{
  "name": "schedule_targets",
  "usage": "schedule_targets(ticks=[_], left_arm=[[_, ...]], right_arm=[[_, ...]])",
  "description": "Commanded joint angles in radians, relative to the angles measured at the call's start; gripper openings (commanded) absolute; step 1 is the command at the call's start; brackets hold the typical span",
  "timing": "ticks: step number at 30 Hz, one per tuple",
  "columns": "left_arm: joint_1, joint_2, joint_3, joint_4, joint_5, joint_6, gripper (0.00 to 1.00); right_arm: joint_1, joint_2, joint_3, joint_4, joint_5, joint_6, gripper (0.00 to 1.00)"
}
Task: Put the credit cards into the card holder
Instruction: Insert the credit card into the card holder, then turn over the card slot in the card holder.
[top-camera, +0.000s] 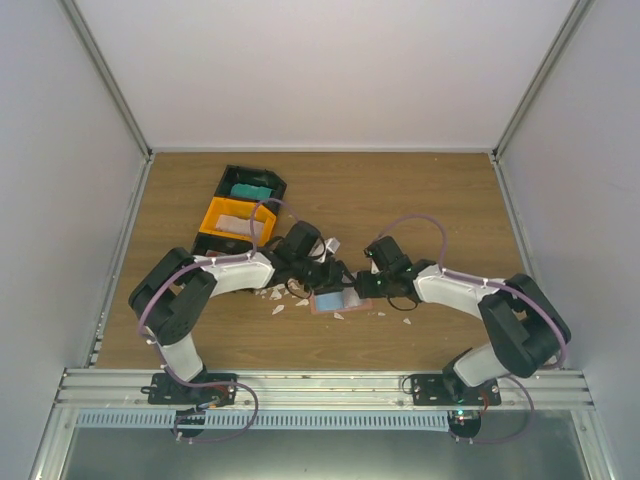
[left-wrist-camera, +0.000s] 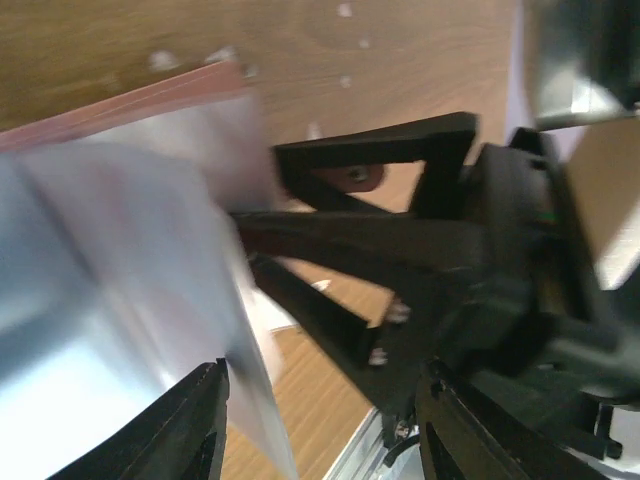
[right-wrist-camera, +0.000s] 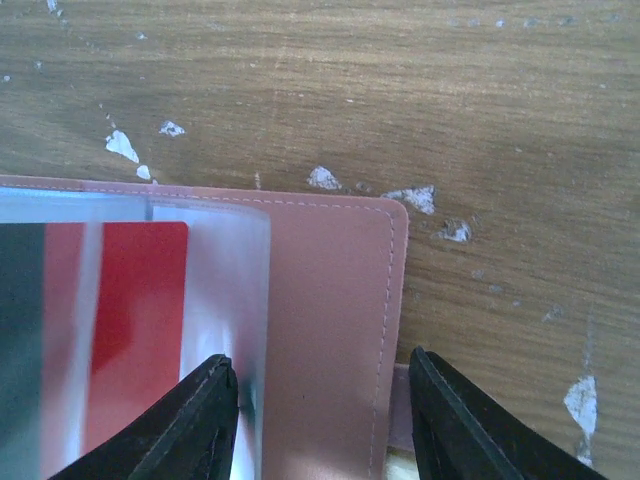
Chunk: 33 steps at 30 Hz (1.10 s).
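- far left on the wooden table (top-camera: 420, 200) there's a black bin (top-camera: 263, 177) with something teal in it, an orange bin (top-camera: 212, 214) right below it, and a second black bin (top-camera: 205, 244) next to that
- left gripper (left-wrist-camera: 320, 430) sits just left of centre, fingers reaching over the card holder's middle, at the back. Its fingers are let go and spread, with bare wood showing in the gap and nothing pinched. The left finger is right against a blurry see-through sleeve (left-wrist-camera: 120, 300)
- little white scraps (top-camera: 278, 309) are scattered on the wood around the middle
- card holder (right-wrist-camera: 330, 330) lies flat on the table under the two grippers, near the front edge. It's open, pink cover down, plastic sleeves on top
- inside the sleeve a red card (right-wrist-camera: 140, 300) is tucked in, and a dark teal card (right-wrist-camera: 20, 330) is at the far left of the right wrist view
- right gripper (right-wrist-camera: 320, 360) comes in from the right, over the holder's right end. Its fingers are apart, one on the sleeve edge and one just past the cover's stitched edge, and they're not clamped on anything as far as I can see
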Motion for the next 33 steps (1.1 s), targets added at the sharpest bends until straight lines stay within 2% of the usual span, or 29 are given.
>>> schedule_targets(ticks=[1, 8, 14, 19, 22, 27, 33], left_arm=[[-0.029, 0.02, 0.068, 0.048, 0.033, 0.047, 0.55], [-0.05, 0.106, 0.117, 0.043, 0.013, 0.063, 0.55], [-0.059, 0.16, 0.138, 0.067, 0.007, 0.064, 0.55], [-0.071, 0.196, 0.169, 0.082, 0.004, 0.079, 0.54], [-0.073, 0.162, 0.166, 0.067, -0.032, 0.103, 0.53], [-0.072, 0.023, 0.155, -0.056, -0.216, 0.172, 0.55], [-0.048, -0.219, 0.132, -0.262, -0.503, 0.226, 0.66]], right_arm=[[0.012, -0.044, -0.026, -0.006, 0.042, 0.056, 0.48], [0.012, -0.141, -0.036, -0.066, 0.203, 0.135, 0.48], [0.01, -0.247, -0.036, -0.11, 0.264, 0.138, 0.48], [0.01, -0.299, -0.03, -0.106, 0.205, 0.087, 0.48], [0.01, -0.294, -0.027, -0.094, 0.133, 0.054, 0.45], [0.022, -0.287, -0.001, -0.096, 0.097, 0.025, 0.4], [0.07, -0.241, 0.072, -0.101, 0.074, -0.011, 0.43]])
